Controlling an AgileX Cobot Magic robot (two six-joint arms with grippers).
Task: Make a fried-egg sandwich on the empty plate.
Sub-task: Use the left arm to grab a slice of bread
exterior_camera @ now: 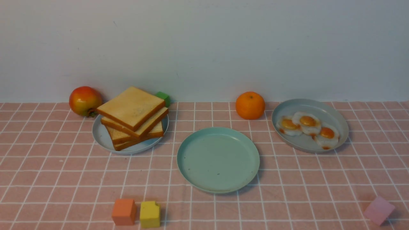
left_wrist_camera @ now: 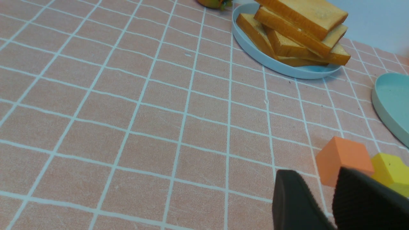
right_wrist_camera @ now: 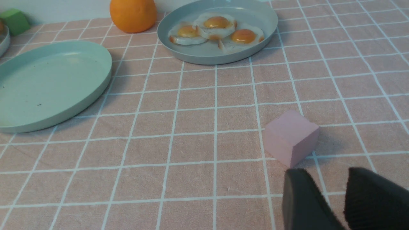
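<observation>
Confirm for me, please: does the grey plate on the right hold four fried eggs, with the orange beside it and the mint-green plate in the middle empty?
Not quite: the grey plate holds three fried eggs, not four, as the front view shows. The orange is beside it and the mint-green plate is empty.

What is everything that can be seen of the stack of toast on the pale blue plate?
The stack of toast holds about four square slices, golden on the faces with brown crusts, and they look dry and firm. The slices lie flat but are not lined up: each is turned a little against the one below, so corners stick out. The stack rests on the pale blue plate, on the robot's left side. No egg shows between the slices.
</observation>
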